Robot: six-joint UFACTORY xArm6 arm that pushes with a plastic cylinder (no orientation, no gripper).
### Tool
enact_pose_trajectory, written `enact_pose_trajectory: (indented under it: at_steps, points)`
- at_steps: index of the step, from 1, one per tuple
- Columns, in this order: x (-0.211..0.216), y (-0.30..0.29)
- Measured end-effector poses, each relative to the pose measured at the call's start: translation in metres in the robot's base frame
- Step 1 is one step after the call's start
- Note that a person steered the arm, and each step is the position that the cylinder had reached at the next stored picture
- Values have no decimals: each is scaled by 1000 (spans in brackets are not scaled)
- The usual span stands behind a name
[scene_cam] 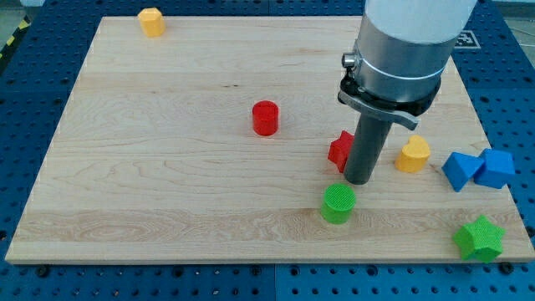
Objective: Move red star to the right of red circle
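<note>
Although the red star already lies on the right side of the red circle, it sits a little lower, nearer the board's bottom edge, and well apart from it, so the task looks mostly done, perhaps needing a final nudge. My tip holds nothing; it rests on the wooden board, touching the star's right side, with the green circle just below.
</note>
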State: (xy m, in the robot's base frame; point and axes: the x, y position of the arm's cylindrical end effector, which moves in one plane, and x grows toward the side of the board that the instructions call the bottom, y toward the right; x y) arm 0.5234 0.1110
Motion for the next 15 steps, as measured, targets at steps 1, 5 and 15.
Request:
enact_pose_trajectory:
  at_steps: [1,5,15]
  points:
    - [0,15]
    - [-15,-1]
    - [-52,-35]
